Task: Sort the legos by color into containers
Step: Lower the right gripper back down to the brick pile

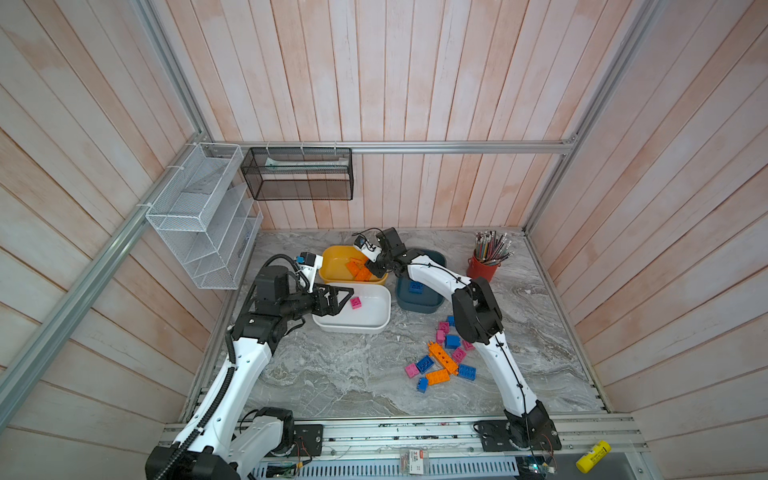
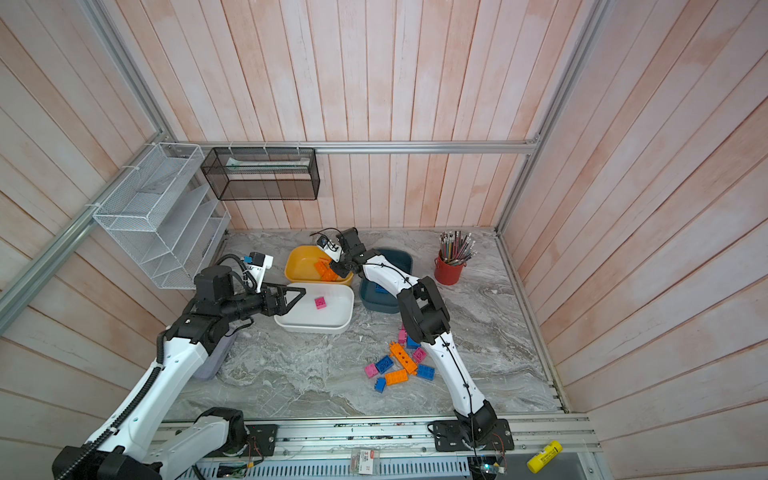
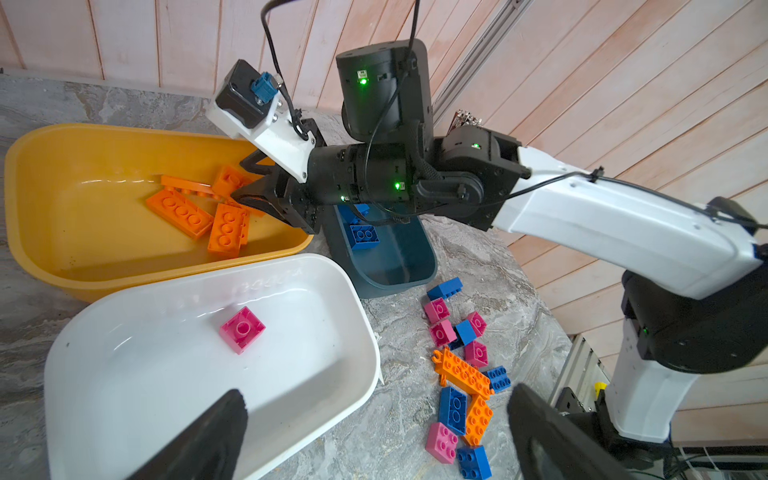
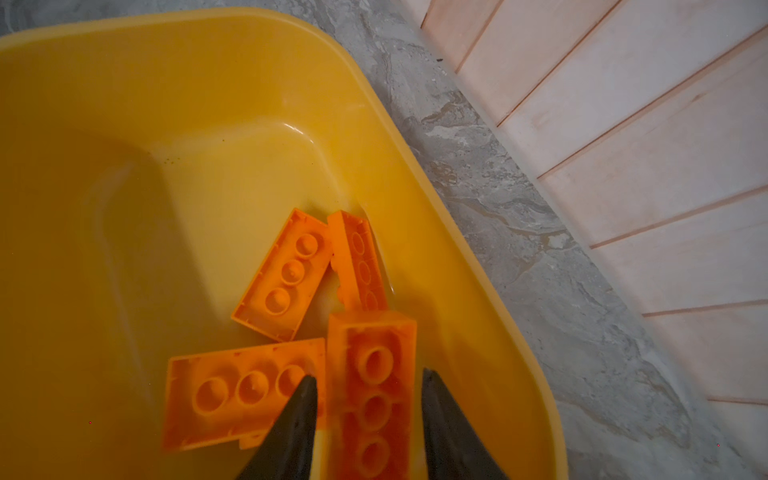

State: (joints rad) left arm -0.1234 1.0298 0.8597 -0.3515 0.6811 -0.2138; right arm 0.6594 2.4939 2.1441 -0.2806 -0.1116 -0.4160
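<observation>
**A:** Gripper status?

**B:** The right gripper point(image 4: 369, 376) is down inside the yellow tub point(image 1: 332, 254), which sits just behind the white tub point(image 1: 376, 326). Its fingers are parted a little, with one oblong orange brick point(image 4: 374, 361) between them, blurred. The wrist view shows a thin gap on each side, so it's not pinched.

**A:** Left?

**B:** The left gripper point(image 1: 343, 300) hovers over the left end of the white tub. Fingers spread wide, nothing between them.

**A:** What's sorted?

**B:** Three other orange bricks point(image 4: 280, 272) lie on the yellow tub's floor, one of them on its side. There's one pink brick point(image 1: 355, 302) in the white tub, near its middle. Two blue bricks point(image 3: 363, 237) are in the teal tub point(image 1: 422, 306), which is just right of the white tub. The right arm covers part of that tub in both top views.

**A:** Unsorted?

**B:** There's a loose pile point(image 1: 446, 357) on the marble table point(image 1: 324, 386), right of the white tub and nearer the robot base, apart from it. It's a mix of pink, blue and orange. The long orange brick point(image 1: 443, 358) lies across the middle of the pile, with a shorter orange one just on its near side. The right forearm passes over the pile's right edge.
</observation>
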